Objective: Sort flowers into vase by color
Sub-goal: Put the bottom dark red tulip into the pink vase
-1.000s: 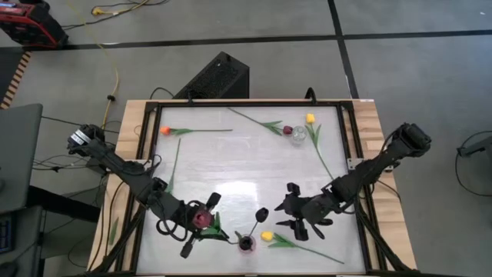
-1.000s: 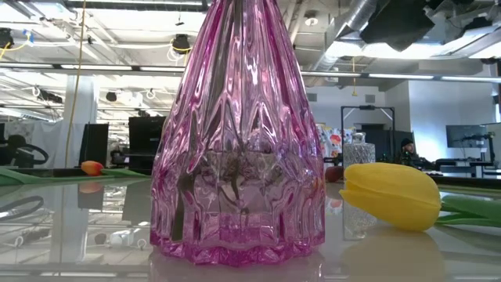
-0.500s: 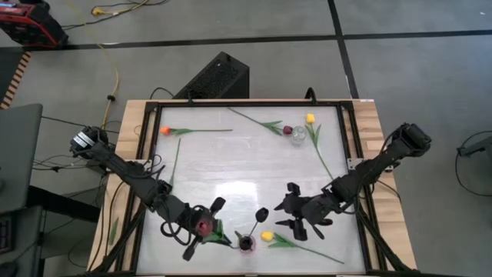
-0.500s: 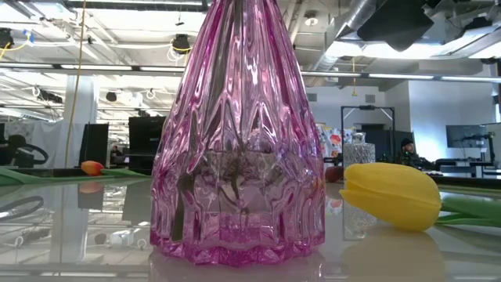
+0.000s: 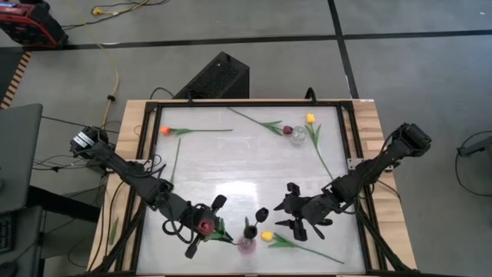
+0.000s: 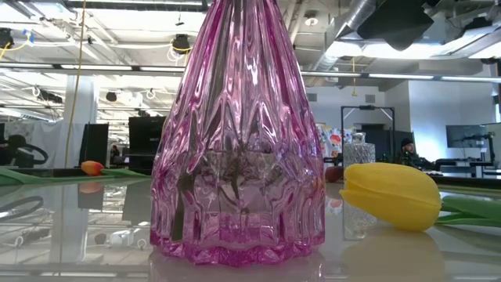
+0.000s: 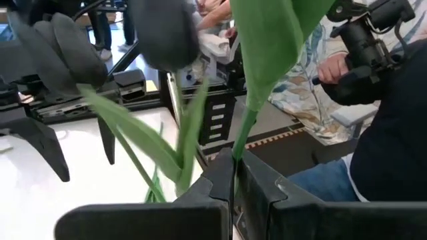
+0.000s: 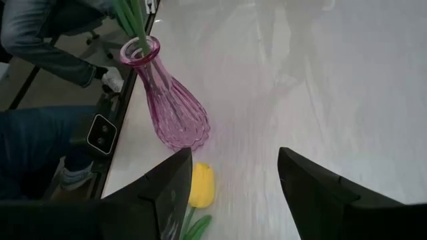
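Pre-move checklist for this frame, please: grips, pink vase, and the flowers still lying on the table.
1. Left end effector shut on a tulip stem: ok.
2. Right end effector open, empty, above the table: ok.
3. Pink vase upright: ok.
4. Stems already inside its neck: ok.
5. Held stem's lower tip in the vase: cannot tell.
6. Yellow tulip lying beside the vase, untouched: ok.

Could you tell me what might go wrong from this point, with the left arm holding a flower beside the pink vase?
The left gripper, shut on a thin green stem, works close to the narrow-necked pink glass vase, which already holds stems; a sideways nudge could tip it. The open right gripper hovers near the yellow tulip beside that vase, so the arms might crowd each other.
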